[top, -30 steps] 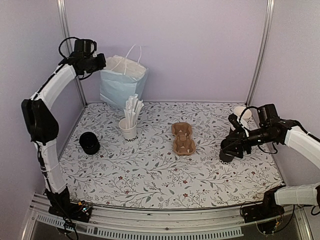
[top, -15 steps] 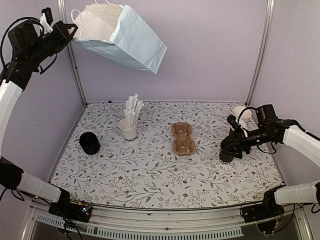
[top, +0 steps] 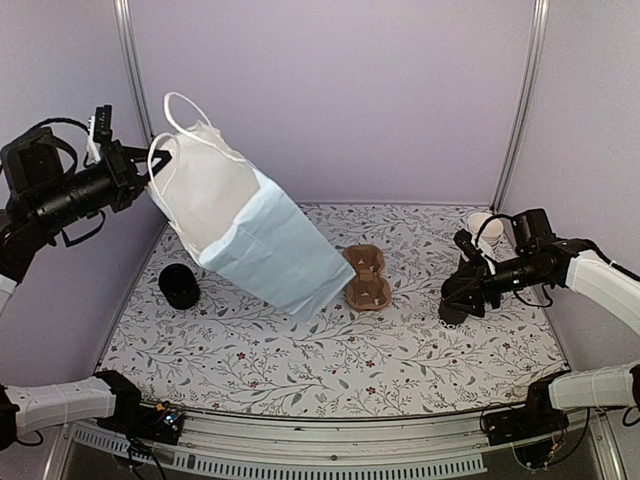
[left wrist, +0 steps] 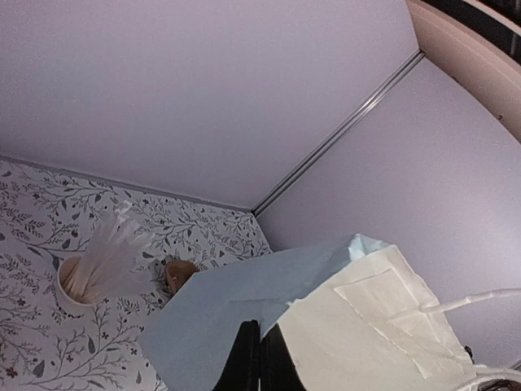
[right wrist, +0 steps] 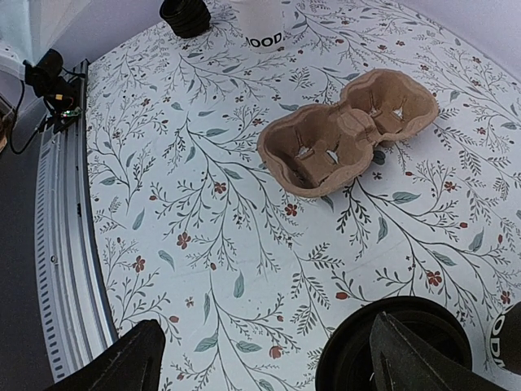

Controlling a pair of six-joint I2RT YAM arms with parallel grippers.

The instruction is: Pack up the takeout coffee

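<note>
Top external view: the left pincer [top: 148, 168] clamps the pale blue paper bag [top: 255, 245] aloft at 10 o'clock. At 3 o'clock the right pincer [top: 457, 300] spreads wide over a black lid [top: 453, 316]. Mid-surface [top: 300, 370] sits the pulp cup carrier [top: 367, 277], with a black cup [top: 180, 286] at 9 o'clock.

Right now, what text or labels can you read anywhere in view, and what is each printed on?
"OOD": dark letters on the white cup at the right wrist view's top edge; the word's start is hidden by the cup's curve.
Lettering at that view's lower right edge: cropped, unreadable.
On the black cup: no lettering legible.
On the paper bag and the carrier: no print visible.
</note>
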